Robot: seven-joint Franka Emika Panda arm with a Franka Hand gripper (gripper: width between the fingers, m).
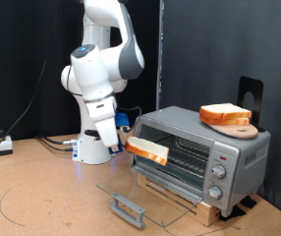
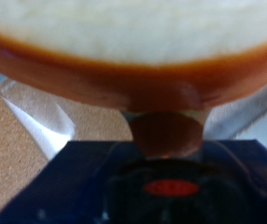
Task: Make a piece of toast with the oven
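The silver-grey oven [image 1: 214,147] stands at the exterior view's right with its glass door [image 1: 145,202] dropped open and flat. My gripper [image 1: 113,143] is shut on a piece of toast [image 1: 148,149], pale with a golden-tan crust, and holds it in the air just in front of the oven's open mouth, above the door. In the wrist view the toast [image 2: 133,47] fills the upper half of the picture, with one fingertip [image 2: 168,131] pressed against its crust. Two more alike slices lie on a round wooden board [image 1: 234,127] on top of the oven.
The oven sits on a wooden base [image 1: 195,202] on the brown table [image 1: 42,197]. The arm's white base [image 1: 91,147] stands behind, with cables [image 1: 57,144] running to the exterior view's left. A black stand [image 1: 251,93] rises behind the oven.
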